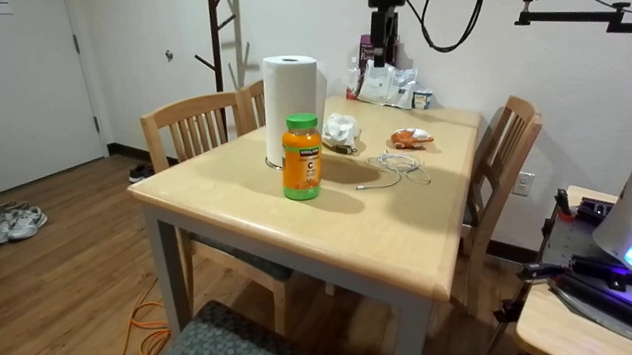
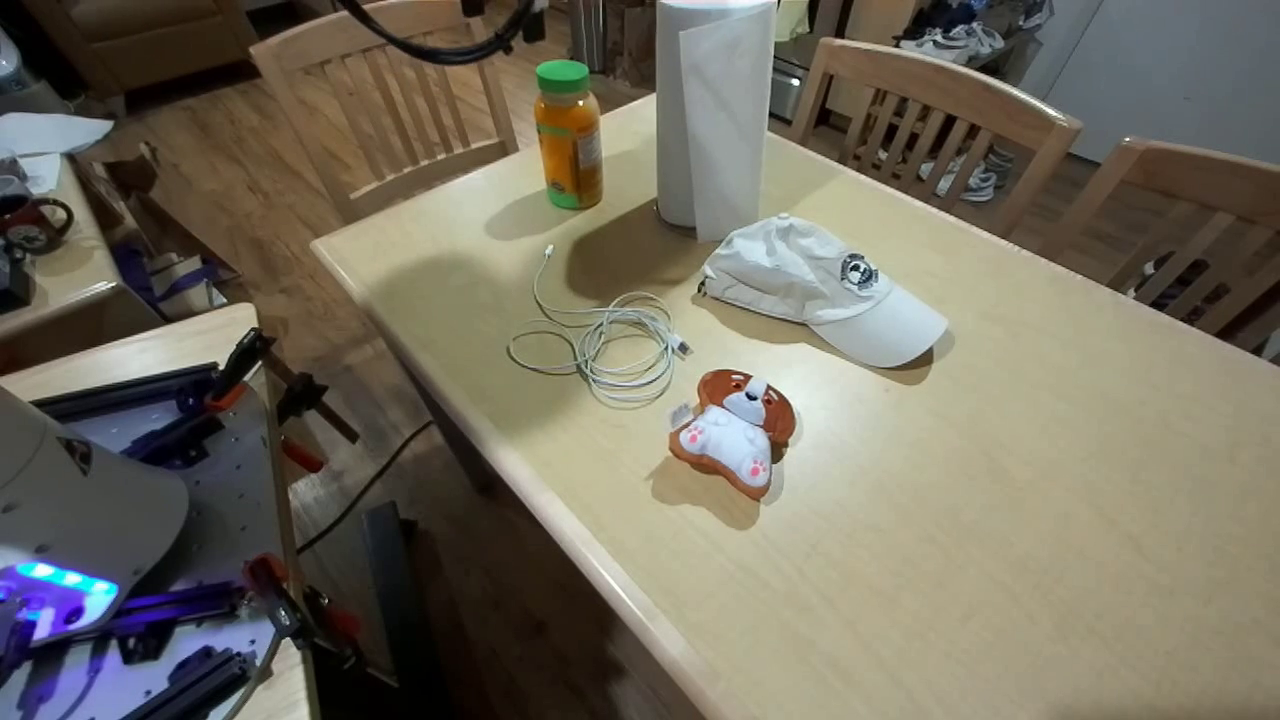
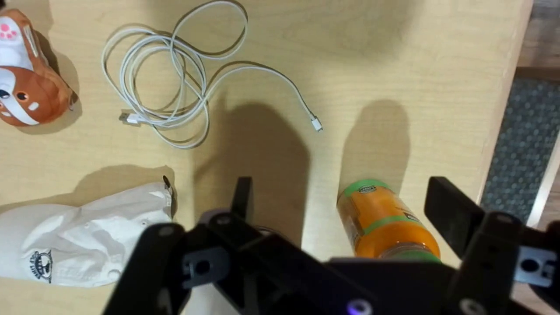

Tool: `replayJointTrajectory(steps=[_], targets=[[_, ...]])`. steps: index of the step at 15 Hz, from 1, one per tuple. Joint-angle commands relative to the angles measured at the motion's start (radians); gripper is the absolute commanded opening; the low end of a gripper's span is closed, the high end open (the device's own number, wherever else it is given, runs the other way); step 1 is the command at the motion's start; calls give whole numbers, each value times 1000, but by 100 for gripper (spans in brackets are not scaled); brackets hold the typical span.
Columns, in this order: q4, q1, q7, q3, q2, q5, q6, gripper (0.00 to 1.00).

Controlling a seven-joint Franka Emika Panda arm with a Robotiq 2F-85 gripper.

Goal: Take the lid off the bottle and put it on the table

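In the wrist view the jaws stand wide apart, pointing down at the worktop (image 3: 437, 109), and the orange bottle (image 3: 372, 214) shows in the gap between them, nearer the jaw at picture right than the one at picture left. The bottle is lower than the jaws and clear of both. Its green lid (image 3: 413, 254) sits on the neck, seen within the gap too, partly hidden at the roots of the jaws. In both exterior views the bottle stands upright with the lid on. In an exterior view the jaws hang above the worktop, up and to picture right of the lid, their tips overlapping some pale bags (image 1: 387, 85). The white paper roll (image 1: 288, 106) stands near the bottle; in the wrist view the jaw at picture left mostly covers it. The white cap (image 3: 74, 245) lies below that jaw, outside the gap. Ahead of the tips lies the coiled white cable (image 3: 129, 87), and farther from the jaws, at picture left, the dog toy (image 3: 37, 89). A patterned chair seat (image 3: 520, 148) shows outside the jaw at picture right.
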Motion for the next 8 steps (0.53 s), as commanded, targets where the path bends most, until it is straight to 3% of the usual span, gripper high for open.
replayJointTrajectory(steps=[1,6,8], targets=[[-1,1,-81,-4,2,33,9,100],[88,23,-322,23,156,75,27,100],[132,32,-365,37,219,41,34,100]])
